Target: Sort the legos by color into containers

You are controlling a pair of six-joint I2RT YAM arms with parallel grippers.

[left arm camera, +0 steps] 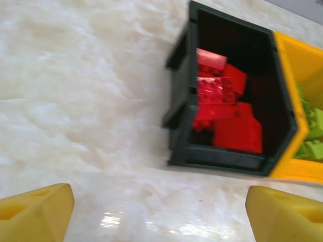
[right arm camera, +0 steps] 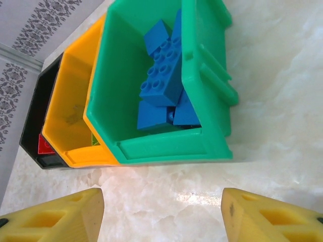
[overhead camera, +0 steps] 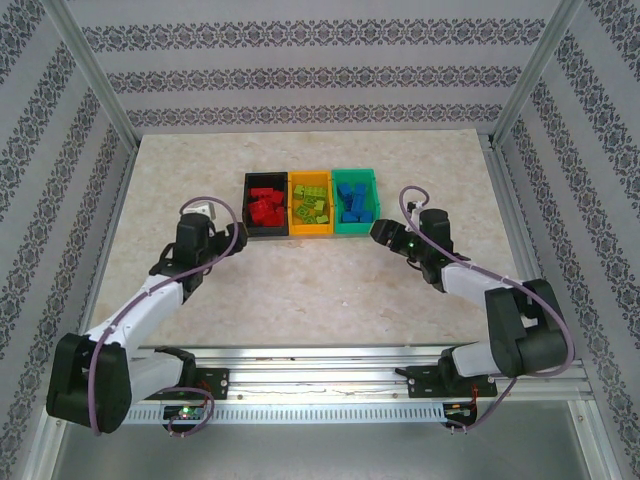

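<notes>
A pale, marble-patterned table [overhead camera: 300,290] spreads beneath the left tool [overhead camera: 237,234] and the right tool [overhead camera: 379,230] and runs on past both. Beyond the tools stands a back wall [overhead camera: 300,60] papered in grey floral bands. A matching left wall [overhead camera: 40,200] and right wall [overhead camera: 600,180] stand outward of each tool. An aluminium left post [overhead camera: 95,75] and right post [overhead camera: 530,80] slant up at the far corners. Behind the tools an aluminium rail [overhead camera: 330,358] edges the table. Just ahead of the left tool's tips, a glare patch [left arm camera: 113,220] shines on the table
</notes>
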